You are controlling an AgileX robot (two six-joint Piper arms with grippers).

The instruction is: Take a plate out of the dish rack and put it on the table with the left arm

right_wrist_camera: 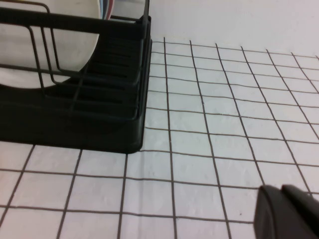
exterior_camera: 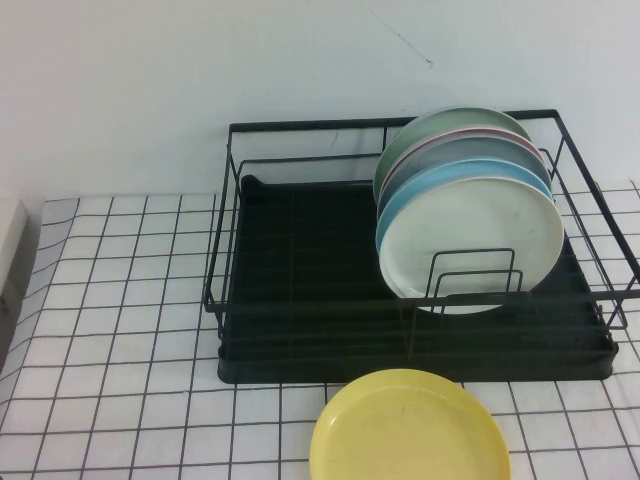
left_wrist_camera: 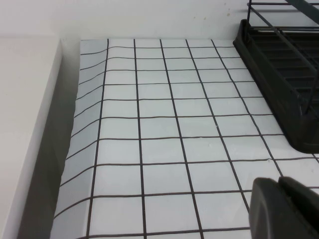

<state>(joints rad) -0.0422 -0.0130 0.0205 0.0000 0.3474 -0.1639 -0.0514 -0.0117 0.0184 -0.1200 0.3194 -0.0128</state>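
Item nearest us: yellow plate, flat on the tabletop, just in front of the dish rack.

Dish rack: black wire, drip-tray base, holding a row of plates on edge at its right end.

The plate: off-white, frontmost in that row, leaning against upright dividers.

Left end effector: low over bare tabletop left of the rack; only a dark tip shows.

Right end effector: low on the rack's right, likewise.

Advice: we should take the front plate's upper rim, lift clear of the dividers, then set it on open tabletop away from the yellow plate.

Left pincer above table, beside dish rack.
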